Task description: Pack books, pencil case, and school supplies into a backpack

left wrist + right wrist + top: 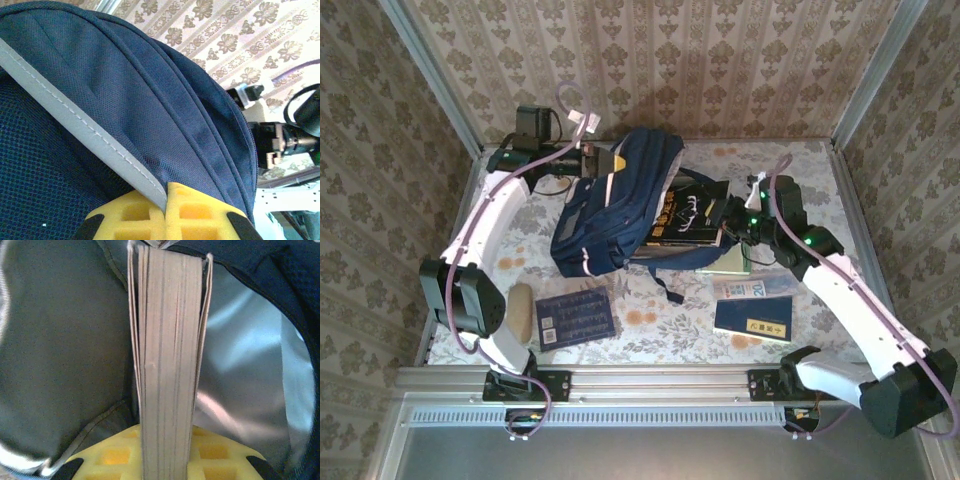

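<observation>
Between the yellow pads of our right gripper (166, 460) we see the page edge of the black book (167, 365). It is clamped tight and stands upright in the wrist view, with the grey lining of the backpack (65, 340) on both sides of it. From above, that book lies partly inside the backpack's open mouth, its outer end at the gripper.

Our left gripper (165, 212) is closed on the backpack's trim stripe (75, 117), which runs down into the pinch between its pads. This grip is at the bag's top end, toward the far side of the table (815, 165).

Just beside the right gripper, on our side of it, lies the green-and-white pad (728, 263). Next to it is the white-and-blue pack (752, 288) printed "20", and then the navy book (754, 318) with its yellow label.

In front of the bag's near end the dark blue book (575, 318) lies flat. The pale pencil case (520, 312) rests just beside it, near our left arm.
</observation>
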